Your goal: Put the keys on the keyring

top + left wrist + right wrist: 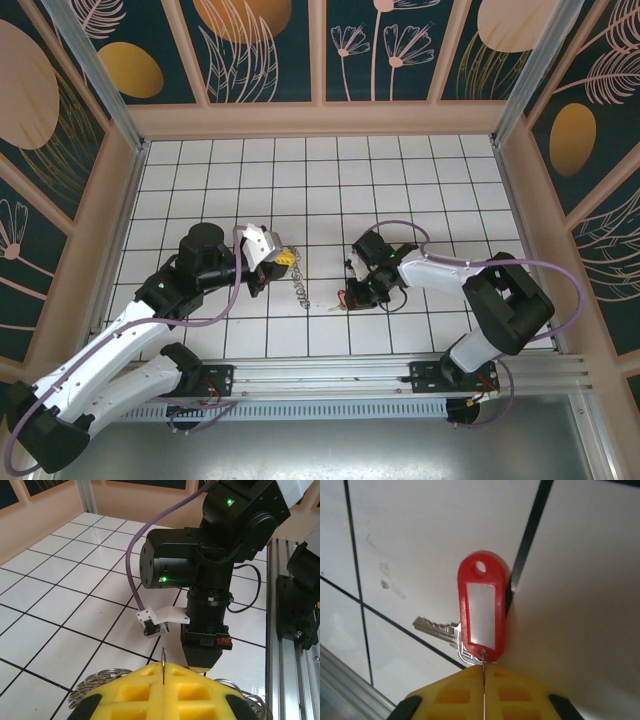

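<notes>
The keyring (301, 291), one grey ring of stacked chain-like loops, hangs above the white tiled worktop (400, 180) left of centre. We see the left gripper (284, 259) at its upper end with its two yellow pads pressed together; the left wrist view shows loops (97, 682) just under them, and the ring is pinched between the pads. Just right of the ring lie the keys (338, 300): one red tag (480, 615) and one pale key (432, 627). The right gripper (484, 670) is closed, its tips touching the tag's end.
</notes>
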